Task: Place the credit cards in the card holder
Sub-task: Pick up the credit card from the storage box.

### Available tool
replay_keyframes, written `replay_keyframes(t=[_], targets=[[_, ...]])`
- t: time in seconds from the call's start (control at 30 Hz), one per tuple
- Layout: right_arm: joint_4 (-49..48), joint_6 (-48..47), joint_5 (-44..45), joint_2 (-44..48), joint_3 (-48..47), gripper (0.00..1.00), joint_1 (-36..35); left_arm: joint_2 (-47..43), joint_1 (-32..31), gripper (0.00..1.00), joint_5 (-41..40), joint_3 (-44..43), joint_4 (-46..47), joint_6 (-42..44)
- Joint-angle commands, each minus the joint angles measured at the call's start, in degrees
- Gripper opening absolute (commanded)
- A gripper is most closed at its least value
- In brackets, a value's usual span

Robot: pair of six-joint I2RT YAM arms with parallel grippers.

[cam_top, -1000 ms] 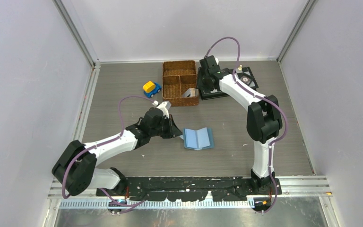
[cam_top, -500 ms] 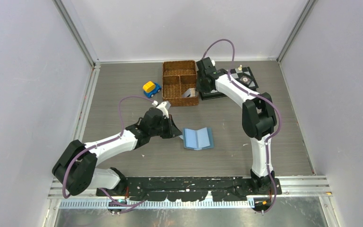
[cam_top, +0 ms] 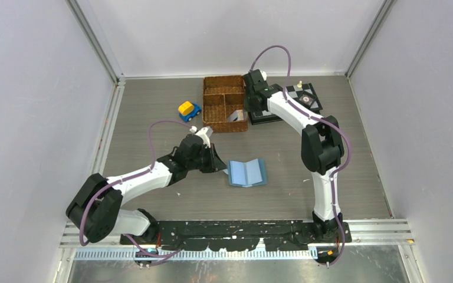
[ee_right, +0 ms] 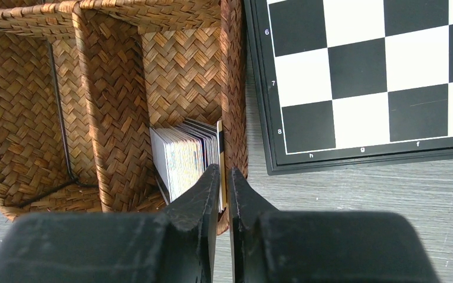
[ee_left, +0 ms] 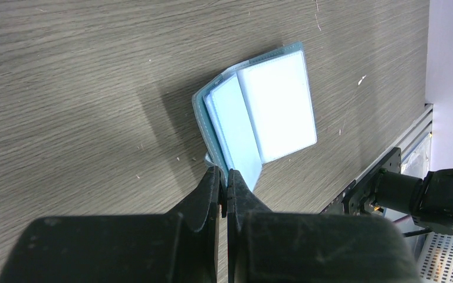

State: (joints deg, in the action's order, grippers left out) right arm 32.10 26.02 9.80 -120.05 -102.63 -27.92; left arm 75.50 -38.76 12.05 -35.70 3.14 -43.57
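- Step in hand: picking a card. The right fingers (ee_right: 213, 175) stand nearly together astride the end one of the cards (ee_right: 183, 156); I cannot tell whether they clamp it yet.
- The cards stand on edge in the basket (ee_right: 234, 88), near the worktop's far edge.
- The left fingers (ee_left: 217, 178) are closed, seemingly pinching the open holder (ee_left: 277, 106) mid-worktop.
- Next: lift straight up. The wicker wall crowds that card, with the chessboard (ee_right: 360, 76) just beside. There is open room towards the holder.
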Motion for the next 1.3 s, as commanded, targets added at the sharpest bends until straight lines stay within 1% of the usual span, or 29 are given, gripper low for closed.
replay_keyframes(t=[0.0,0.3,0.37,0.47,0.63,0.83,1.1,1.27], targets=[[0.1,-1.2,1.5,-0.6,-2.5,0.16,-0.5,0.1,0.3,0.00,0.9,0.3,2.3,-0.5],[0.7,-1.3,1.5,-1.6,-3.0,0.15,-0.9,-0.3,0.4,0.00,0.9,0.7,2.4,-0.5],[0.7,-1.3,1.7,-1.5,-3.1,0.13,-1.1,-0.4,0.4,0.00,0.9,0.7,2.4,-0.5],[1.1,-1.6,2.4,-1.3,-3.4,0.07,-1.2,-0.5,0.5,0.00,0.9,0.8,2.4,-0.5],[1.8,-2.8,3.9,0.2,-4.1,0.01,-1.6,-0.6,0.6,0.00,0.9,1.0,2.5,-0.6],[3.2,-4.8,6.7,2.4,-5.0,0.01,-2.5,-0.8,0.7,0.00,1.0,1.0,2.5,-0.5],[6.2,-8.7,15.4,5.4,-6.4,0.00,-4.6,-0.6,0.7,0.00,1.0,0.9,2.5,-0.4],[7.5,-9.7,17.1,9.4,-6.3,0.01,-5.2,-0.1,0.8,0.00,1.1,0.7,2.6,-0.4]])
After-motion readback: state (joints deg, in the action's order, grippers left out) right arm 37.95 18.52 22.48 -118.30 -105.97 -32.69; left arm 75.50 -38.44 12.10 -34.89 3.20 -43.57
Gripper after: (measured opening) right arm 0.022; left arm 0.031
